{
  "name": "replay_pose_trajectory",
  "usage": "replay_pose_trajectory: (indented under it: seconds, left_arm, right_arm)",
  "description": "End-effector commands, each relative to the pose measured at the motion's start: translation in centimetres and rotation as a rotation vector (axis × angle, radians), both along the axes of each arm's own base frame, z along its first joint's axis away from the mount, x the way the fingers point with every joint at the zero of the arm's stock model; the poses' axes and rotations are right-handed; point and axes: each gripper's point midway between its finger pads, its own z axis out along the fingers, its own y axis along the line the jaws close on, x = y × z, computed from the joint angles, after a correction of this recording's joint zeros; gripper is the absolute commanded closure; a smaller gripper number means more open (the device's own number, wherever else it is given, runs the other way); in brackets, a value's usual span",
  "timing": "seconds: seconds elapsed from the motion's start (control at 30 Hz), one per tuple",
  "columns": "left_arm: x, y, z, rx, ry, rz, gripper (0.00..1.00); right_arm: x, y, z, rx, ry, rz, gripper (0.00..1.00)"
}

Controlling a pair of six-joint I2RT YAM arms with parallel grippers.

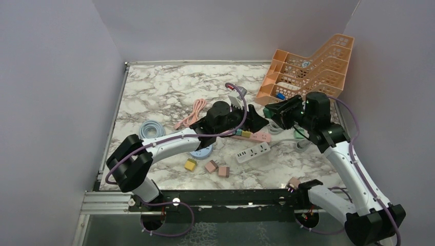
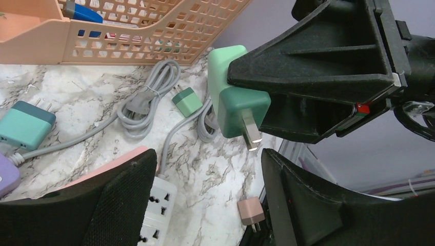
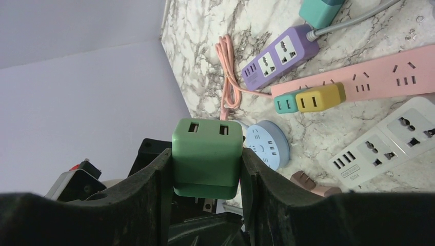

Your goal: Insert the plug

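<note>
Plug: a green plug (image 3: 206, 148) was held in the air above the surface (image 2: 215, 169), pinched on both flanks by the right gripper (image 3: 206, 165).
Right wrist view: two USB ports were shown on the plug's end face. Its prongs were hidden from this side.
Left wrist view: two flat metal prongs (image 2: 251, 130) were seen, angled downward and clear of the marble. The USB face was out of sight here.
Top view: the plug was almost wholly hidden. Only the two grippers were made out, nose to nose at mid-surface in front of an orange rack (image 1: 308, 66).
Left gripper: the left gripper (image 2: 208, 159) was seen spread wide with nothing between its fingers. It was set just below the plug and apart from it.
White power strip: a white power strip (image 2: 159, 205) was seen lying flat on the surface beneath the left gripper's opening.
Pink power strip: a pink power strip (image 3: 369, 77) was seen beyond it, with a yellow adapter (image 3: 320, 97) and a teal adapter (image 3: 287, 102) at one end.
</note>
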Motion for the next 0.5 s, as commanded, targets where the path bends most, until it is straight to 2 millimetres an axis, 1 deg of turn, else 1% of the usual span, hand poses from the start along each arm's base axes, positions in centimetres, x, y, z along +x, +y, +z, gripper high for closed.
replay_pose_trajectory:
  seconds: [0.0,0.17,0.23,0.37,0.47]
  left_arm:
    - [0.9,-0.9,2.7,-0.095,-0.036,0.031,0.22]
    - [1.2,-1.2,3.6,-0.136,-0.058,0.044,0.20]
    - [1.7,-1.1,3.9,-0.150,-0.054,0.081,0.21]
    - [2.6,-0.8,3.4,-0.150,-0.035,0.146,0.31]
    - [2.8,-1.1,2.9,-0.149,-0.017,0.148,0.40]
  right_arm:
    - [0.6,0.4,0.6,-0.002,-0.020,0.029,0.70]
    - [0.7,0.7,-0.3,-0.003,-0.001,0.044,0.69]
    - [0.8,0.9,-0.3,0.005,-0.003,0.056,0.69]
    - [0.8,1.4,-0.4,0.023,-0.007,0.081,0.68]
    - [0.8,1.6,-0.4,0.025,-0.014,0.093,0.62]
